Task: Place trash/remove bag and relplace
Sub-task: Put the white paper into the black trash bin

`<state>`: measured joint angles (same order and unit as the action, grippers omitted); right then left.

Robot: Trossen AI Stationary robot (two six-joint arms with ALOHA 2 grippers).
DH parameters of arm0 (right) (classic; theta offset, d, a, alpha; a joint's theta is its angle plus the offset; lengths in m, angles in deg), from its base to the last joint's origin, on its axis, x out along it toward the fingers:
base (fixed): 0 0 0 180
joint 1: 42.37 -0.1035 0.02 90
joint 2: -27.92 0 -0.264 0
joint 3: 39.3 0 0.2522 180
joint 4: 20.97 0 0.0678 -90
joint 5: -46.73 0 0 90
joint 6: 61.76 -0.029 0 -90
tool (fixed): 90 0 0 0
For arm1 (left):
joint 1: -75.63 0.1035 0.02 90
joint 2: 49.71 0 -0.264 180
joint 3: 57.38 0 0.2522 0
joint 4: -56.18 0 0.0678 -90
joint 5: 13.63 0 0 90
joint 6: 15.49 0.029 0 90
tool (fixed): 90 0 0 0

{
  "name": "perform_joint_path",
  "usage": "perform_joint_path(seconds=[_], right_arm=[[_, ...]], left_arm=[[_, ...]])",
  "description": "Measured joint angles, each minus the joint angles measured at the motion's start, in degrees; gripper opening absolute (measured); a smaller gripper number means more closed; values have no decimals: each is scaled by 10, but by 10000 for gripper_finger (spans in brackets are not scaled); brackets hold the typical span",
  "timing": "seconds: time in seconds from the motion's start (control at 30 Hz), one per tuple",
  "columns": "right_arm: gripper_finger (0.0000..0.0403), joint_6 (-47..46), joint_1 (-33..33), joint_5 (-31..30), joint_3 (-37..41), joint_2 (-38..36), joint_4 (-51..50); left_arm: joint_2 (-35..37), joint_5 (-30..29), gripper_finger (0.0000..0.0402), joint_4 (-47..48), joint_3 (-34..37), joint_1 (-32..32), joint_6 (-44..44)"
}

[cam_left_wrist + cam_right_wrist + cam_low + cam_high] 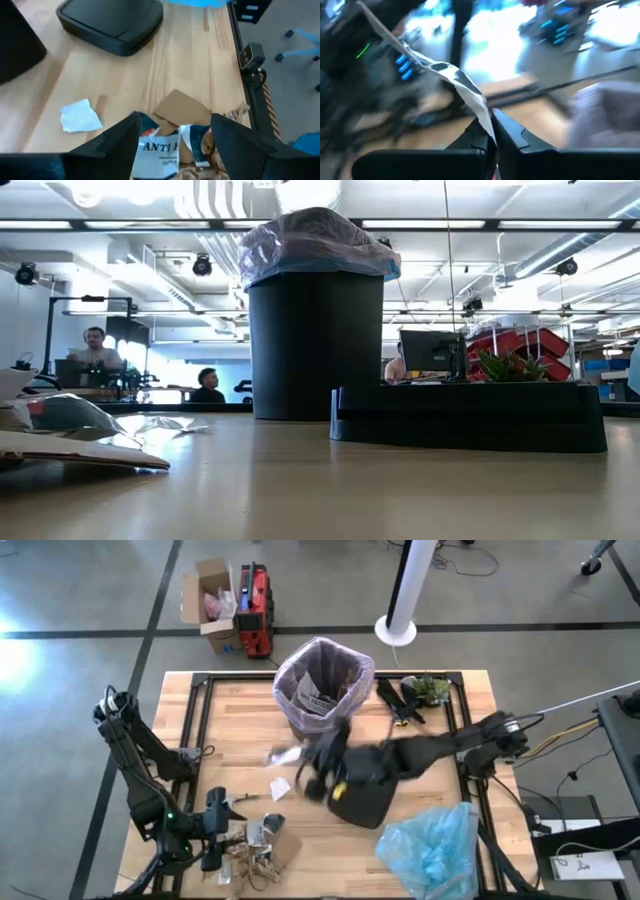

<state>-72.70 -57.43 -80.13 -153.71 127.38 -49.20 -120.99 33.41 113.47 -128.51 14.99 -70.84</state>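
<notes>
Where it lies heaped, trash [255, 845] looks crumpled, brown and white.

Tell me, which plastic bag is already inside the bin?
The pale pink-lavender bag, lining the black bin. The crinkly light blue bag lies loose on the table's corner.

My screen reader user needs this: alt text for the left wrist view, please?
The open left gripper hovers over the trash heap of brown paper and printed wrappers on the wooden table. A white scrap lies apart, a black bin lid beyond.
</notes>
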Motion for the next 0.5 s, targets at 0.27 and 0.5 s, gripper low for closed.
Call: perform_joint_path(seconds=[0.27,0.5], right_arm=[[9,-3,113,-48,0,-3,78],[56,-85,174,-47,1,8,66]], left_arm=[[0,-2,205,-4,0,4,9],[-4,-2,195,-14,0,4,-18]])
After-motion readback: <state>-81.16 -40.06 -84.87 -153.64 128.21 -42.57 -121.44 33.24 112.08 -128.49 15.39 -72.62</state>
